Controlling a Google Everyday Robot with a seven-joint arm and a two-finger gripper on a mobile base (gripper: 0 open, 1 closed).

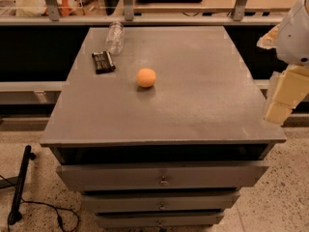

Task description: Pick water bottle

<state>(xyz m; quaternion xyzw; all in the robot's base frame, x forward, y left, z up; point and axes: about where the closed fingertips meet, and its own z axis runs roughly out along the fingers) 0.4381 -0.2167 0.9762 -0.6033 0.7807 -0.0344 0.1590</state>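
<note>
Lying near the back edge of the grey cabinet top [203, 81], the water bottle [115, 36] is well apart from the gripper [282, 98], far to its left and further back. The black packet [103, 62] is just beside the bottle, and the orange ball [146, 78] is between them and the gripper. The gripper hangs off the top's right edge; it is wide open.

This looks like a robot lab or workshop. A grey metal bench [193, 105] with three drawers [164, 175] stands on a hard floor [289, 197] (speckled, like terrazzo). A black rod [21, 180] lies beside it and metal frame legs [128, 1] rise behind. The robot's cream hand [279, 111] hangs at the bench's right edge.
</note>
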